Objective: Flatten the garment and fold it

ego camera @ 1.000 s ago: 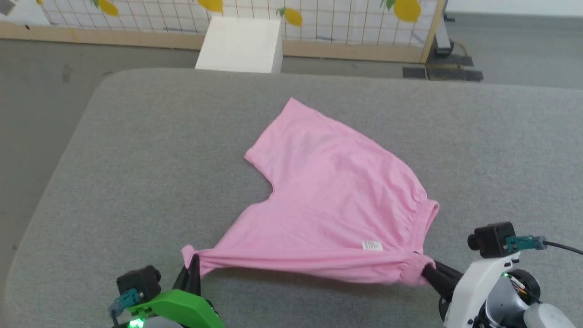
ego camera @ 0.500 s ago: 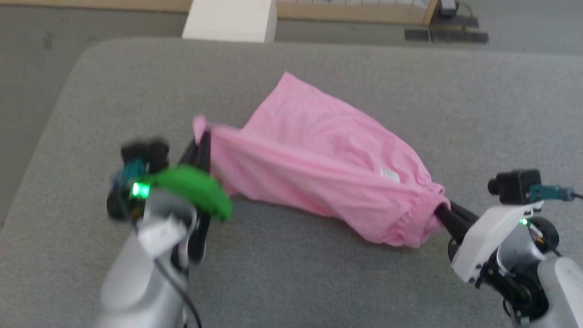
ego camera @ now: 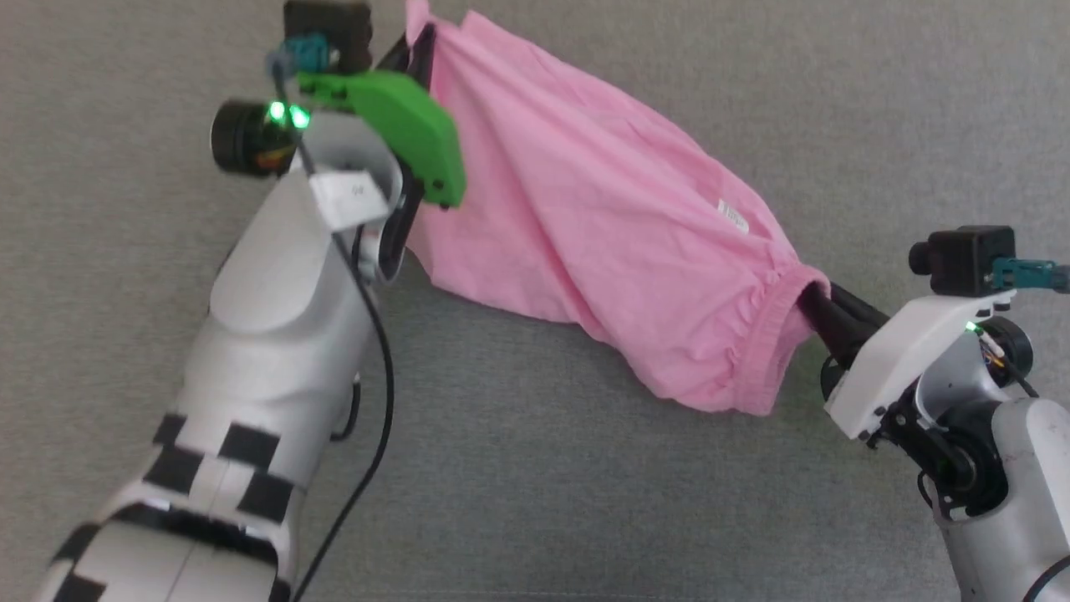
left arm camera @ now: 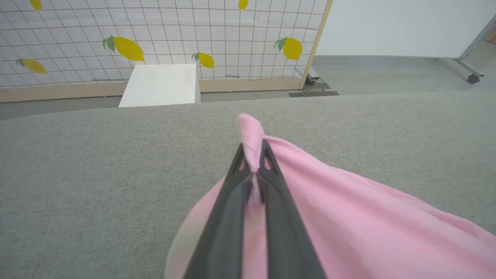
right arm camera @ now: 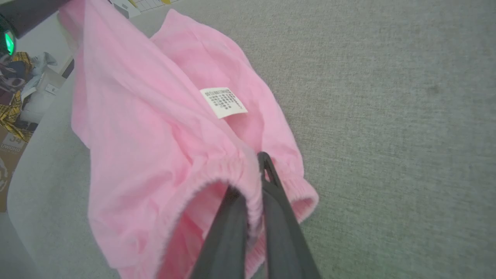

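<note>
Garment [ego camera: 602, 209] hangs slack between the two arms above the grey table [ego camera: 535, 502]. It is bunched into long folds, not flat, and I cannot tell whether its lowest fold touches the cloth top. The left wrist view puts the held leg corner towards the table's far edge. Left end effector [left arm camera: 254, 155] is clenched on a small tuft of leg hem. Right end effector [right arm camera: 252, 174] is clenched on the gathered waistband [ego camera: 765, 334], its fingers reaching in at the open mouth.

Risks, as judged:
- The left pinch is thin, with only a nub of fabric past the tips, so pulling the arms further apart could tug it free and drop that side in a heap.
- I cannot tell whether the right grip takes one waistband layer or both. With one layer, the shorts would lay down open and twisted.
- Lowering with this much sag would press the folds into creases rather than flatten them.
- The left arm's loose cable [ego camera: 380, 376] hangs close to the cloth and could snag it.

Count: one garment, one white label [ego camera: 733, 216], two end effectors with two dark fingers each, several cables, one white box [left arm camera: 161, 85] on the floor beyond the far edge.
</note>
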Controlling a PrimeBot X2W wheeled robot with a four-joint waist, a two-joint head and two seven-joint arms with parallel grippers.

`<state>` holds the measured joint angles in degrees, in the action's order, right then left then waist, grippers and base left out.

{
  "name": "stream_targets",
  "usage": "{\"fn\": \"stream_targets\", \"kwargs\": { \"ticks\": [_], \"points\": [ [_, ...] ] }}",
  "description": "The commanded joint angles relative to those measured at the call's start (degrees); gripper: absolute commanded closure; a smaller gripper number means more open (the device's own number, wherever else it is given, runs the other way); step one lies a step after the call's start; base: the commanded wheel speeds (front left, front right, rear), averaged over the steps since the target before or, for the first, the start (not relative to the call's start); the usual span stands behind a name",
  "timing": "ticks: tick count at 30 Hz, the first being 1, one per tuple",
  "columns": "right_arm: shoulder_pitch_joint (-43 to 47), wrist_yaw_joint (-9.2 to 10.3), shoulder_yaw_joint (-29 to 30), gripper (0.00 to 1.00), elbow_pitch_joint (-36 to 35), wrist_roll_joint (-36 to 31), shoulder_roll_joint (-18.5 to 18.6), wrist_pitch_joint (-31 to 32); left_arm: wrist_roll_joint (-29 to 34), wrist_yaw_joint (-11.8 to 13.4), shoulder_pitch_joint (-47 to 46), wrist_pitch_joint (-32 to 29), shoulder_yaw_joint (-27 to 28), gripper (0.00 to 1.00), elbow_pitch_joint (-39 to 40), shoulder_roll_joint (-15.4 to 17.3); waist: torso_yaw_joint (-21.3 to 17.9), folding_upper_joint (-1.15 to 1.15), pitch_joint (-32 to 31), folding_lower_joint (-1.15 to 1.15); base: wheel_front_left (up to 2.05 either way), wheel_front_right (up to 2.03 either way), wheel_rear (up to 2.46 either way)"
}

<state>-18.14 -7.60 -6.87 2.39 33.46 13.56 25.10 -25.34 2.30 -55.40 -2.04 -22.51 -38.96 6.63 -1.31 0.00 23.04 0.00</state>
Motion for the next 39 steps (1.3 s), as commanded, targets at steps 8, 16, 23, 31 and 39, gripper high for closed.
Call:
{"fn": "stream_targets", "kwargs": {
  "ticks": [8, 16, 23, 31, 39],
  "points": [
    [-1.69, 0.11, 0.79, 1.0, -0.07, 1.36, -0.1, -0.27, 2.55, -1.17, -9.95, -0.41, -2.49, 1.0, -9.49, -1.3, -4.99, 0.0, 8.48, 0.0, 0.0, 0.0, 0.0],
    [-1.84, 0.11, -2.03, 0.78, -1.03, 3.18, -0.44, 0.94, 2.31, -0.76, -13.95, -0.38, -2.38, 1.0, -17.6, -0.81, -6.73, 0.0, 10.3, 0.0, 0.0, 0.0, 0.0],
    [-0.22, 0.11, -2.34, 0.0, -2.83, 4.39, 0.49, 1.4, 1.6, 0.33, -15.49, 3.48, -1.48, 0.0, -21.0, -0.53, -5.97, 0.0, 8.95, 0.0, 0.0, 0.0, 0.0],
    [3.46, 0.11, 1.13, 0.0, -6.3, 3.16, 1.59, 2.77, 0.02, 0.64, -15.5, 8.8, 0.18, 0.0, -22.66, 0.59, -3.72, 0.0, 2.78, 0.0, 0.0, 0.0, 0.0],
    [7.53, 0.11, 5.32, 0.0, -10.97, -2.63, -0.71, 2.43, -1.34, -4.62, -10.24, 16.09, 0.83, 0.0, -17.03, 2.18, -1.25, 0.0, -5.36, 0.0, 0.0, 0.0, 0.0]
  ]
}}
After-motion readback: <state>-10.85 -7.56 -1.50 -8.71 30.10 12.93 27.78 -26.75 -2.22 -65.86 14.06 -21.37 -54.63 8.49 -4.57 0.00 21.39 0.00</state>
